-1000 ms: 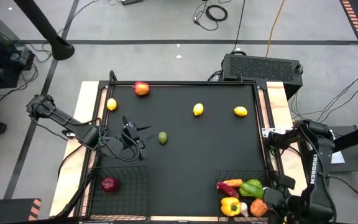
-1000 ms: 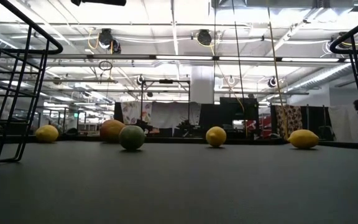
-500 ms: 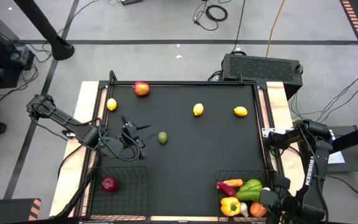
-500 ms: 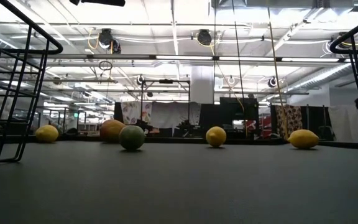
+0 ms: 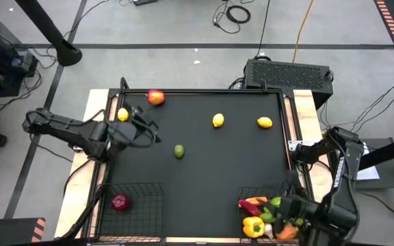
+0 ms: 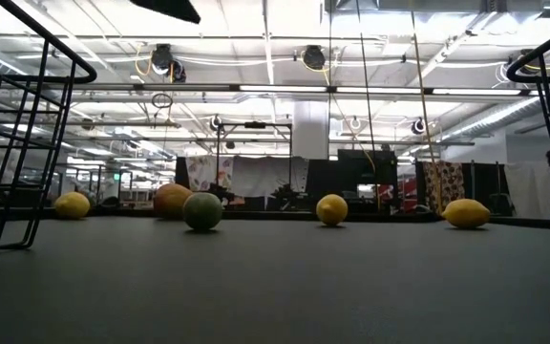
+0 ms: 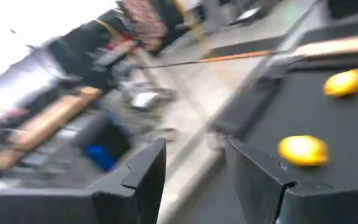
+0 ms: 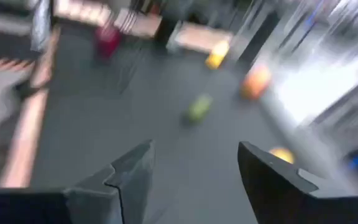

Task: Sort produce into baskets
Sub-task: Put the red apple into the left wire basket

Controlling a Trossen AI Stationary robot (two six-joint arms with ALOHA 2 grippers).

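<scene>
Arms over opposite table edges.
We see left gripper [image 5: 144,123] spread wide near the far-left lemon; right gripper [image 5: 294,207] open over the basket [image 5: 243,196].

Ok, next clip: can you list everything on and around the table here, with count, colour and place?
Lemons: three, yellow, far half of the table.
Apple: one, red, far edge.
Lime: one, green, mid-table.
Baskets: two, black wire, near corners.
Onion: one, purple, in the left basket.
Peppers: yellow and green, in the right basket among other produce.
Grilled box: one, black, behind the table.
Left hand: open, empty, near the far-left lemon.
Right hand: open, over the right basket.
</scene>
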